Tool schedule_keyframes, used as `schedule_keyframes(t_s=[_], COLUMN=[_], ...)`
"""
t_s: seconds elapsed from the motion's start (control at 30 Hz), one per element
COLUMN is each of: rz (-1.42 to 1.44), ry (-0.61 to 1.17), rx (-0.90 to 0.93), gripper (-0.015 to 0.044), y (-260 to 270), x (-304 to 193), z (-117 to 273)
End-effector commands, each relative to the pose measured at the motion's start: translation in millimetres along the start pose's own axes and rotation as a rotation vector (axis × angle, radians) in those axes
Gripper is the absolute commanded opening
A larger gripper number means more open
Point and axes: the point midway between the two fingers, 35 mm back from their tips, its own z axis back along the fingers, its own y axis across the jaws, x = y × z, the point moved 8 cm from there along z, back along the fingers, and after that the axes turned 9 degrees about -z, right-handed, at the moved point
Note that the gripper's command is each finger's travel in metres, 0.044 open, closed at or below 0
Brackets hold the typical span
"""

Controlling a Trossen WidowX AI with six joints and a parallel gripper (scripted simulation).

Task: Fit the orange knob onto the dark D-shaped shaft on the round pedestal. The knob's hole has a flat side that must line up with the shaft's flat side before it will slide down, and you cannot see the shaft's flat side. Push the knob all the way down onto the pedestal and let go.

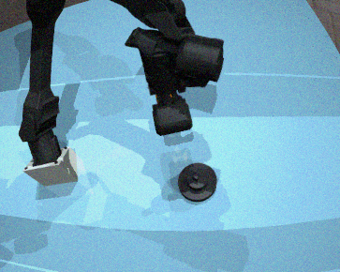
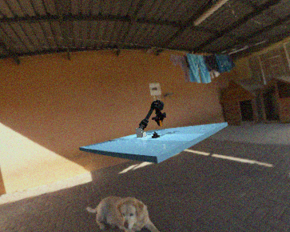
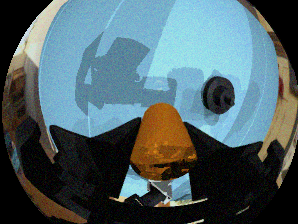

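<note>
Knob clamped in claw, up off the tbl; pedestal w/ bare shaft nearby

The orange knob [image 1: 170, 96] [image 2: 160, 123] [image 3: 163, 137] is in the gripper [image 1: 165, 97] [image 2: 160, 122] [image 3: 163, 127], fingers closed on it from both sides. Wrist view has it mid-frame, narrower end pointing up the pic, wider, mottled end toward the bottom. From top, only orange slivers show btwn the black parts of the hand; the rest is hidden. Ext. view puts knob + claw above the blue table [image 1: 279, 155] [image 2: 158, 152] [image 3: 200, 40], knob not touching it.

Round pedestal [image 1: 185, 191] [image 2: 155, 137] [image 3: 212, 97], dark, is on the tbl, near the claw but apart from it. Its shaft [image 1: 195, 177] [image 3: 230, 101] has no knob on it; flat side can't be made out. In wrist view pedestal is right of the knob, a bit higher in frame. Knob's hole isn't visible, so can't say how its flat is turned; knob looks roughly in line w/ the fingers, tho the view's grainy & I wouldn't swear to it.

Black arm [image 1: 40, 61] [image 2: 149, 115] bends up & over from the pale base block [image 1: 59, 174] [image 2: 140, 133]. Bkgd, ext. view: pale dog [image 2: 128, 212] on the floor, laundry [image 2: 199, 68] hung up high, orange wall [image 2: 50, 88] behind.
</note>
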Motion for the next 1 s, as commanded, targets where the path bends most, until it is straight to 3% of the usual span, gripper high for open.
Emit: schedule_keyframes(t_s=[0.0,0.97], rz=[0.014,0.015], ry=[-0.009,-0.009], rx=[-0.006,-0.008], gripper=[0.0000,0.0000], y=[5,-54], x=[-4,25], z=[27,16])
